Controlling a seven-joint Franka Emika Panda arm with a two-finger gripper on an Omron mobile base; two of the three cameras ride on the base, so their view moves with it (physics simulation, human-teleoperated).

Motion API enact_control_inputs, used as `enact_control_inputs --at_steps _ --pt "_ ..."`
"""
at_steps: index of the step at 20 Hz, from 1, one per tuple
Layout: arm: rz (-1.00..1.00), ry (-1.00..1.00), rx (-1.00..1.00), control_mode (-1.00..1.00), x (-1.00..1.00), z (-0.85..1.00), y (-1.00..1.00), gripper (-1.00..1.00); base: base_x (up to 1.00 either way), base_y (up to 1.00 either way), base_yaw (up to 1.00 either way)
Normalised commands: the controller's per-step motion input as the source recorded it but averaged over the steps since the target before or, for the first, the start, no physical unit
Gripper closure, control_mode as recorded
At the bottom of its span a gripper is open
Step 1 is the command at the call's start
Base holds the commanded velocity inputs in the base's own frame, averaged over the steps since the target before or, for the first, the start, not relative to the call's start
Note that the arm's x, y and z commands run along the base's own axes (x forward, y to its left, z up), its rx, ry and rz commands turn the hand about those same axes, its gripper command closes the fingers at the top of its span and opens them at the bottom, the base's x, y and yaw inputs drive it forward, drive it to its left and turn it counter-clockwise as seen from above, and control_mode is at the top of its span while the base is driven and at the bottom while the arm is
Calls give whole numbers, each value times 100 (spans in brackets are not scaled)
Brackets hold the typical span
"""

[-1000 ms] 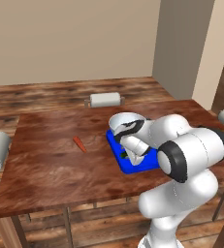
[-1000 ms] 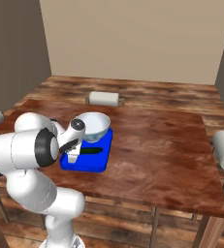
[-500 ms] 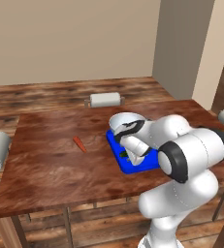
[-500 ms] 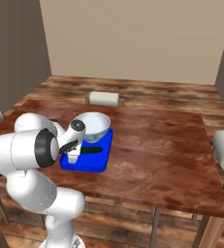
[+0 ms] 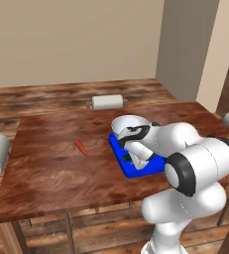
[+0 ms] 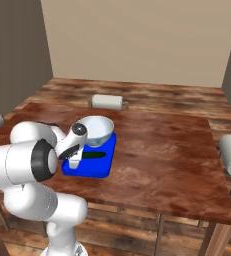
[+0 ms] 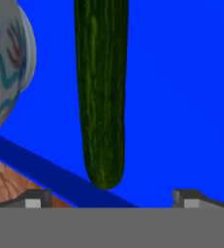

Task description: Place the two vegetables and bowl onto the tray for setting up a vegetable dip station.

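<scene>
While our pincer [image 7: 111, 197] hangs low over the tray [image 7: 181, 97], we see its tips spread wide, holding nothing. The cucumber [image 7: 103, 92] lies on the tray beside the bowl [image 7: 7, 68]; the carrot [image 5: 81, 147] rests apart on the tabletop [image 5: 51, 163].

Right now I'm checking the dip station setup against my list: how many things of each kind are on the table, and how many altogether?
Vegetables: 2, the cucumber on the tray and the carrot on the bare table.
Bowls: 1, the bowl on the tray.
Trays: 1, the tray.
Total: 4
</scene>
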Motion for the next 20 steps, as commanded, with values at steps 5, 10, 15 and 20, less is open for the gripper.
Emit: enact_control_inputs --at_steps 5,10,15,20 --pt "0 0 -1 -100 -11 19 3 -100 0 0 0" --pt "4 0 -3 -100 -16 20 7 -100 0 0 0" --pt "22 -1 -9 -100 -17 17 16 -100 0 0 0" --pt "33 -2 -6 -100 -13 22 26 -100 0 0 0"
